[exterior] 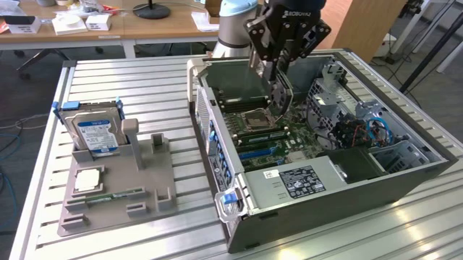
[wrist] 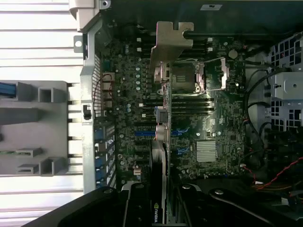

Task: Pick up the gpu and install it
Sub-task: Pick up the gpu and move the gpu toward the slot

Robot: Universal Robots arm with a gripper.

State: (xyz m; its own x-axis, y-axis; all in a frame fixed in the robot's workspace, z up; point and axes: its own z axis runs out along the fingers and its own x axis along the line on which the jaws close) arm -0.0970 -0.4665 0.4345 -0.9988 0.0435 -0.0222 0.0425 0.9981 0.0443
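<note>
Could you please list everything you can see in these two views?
gpu: one, black, hanging upright over the motherboard
computer case: one, dark grey, open, exterior view's right
motherboard: one, dark green, inside the case
power supply: one, silver, in the case's corner
hard drive: one, silver with blue label, standing in the holder
memory stick: one, green, lying in the holder
holder: one, grey, exterior view's left
table: one, pale slatted metal, under everything
claw: one, black, shut on the gpu

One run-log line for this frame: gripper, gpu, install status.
gripper: shut on gpu | gpu: hanging on edge over motherboard inside open computer case | install: not yet seated
</note>
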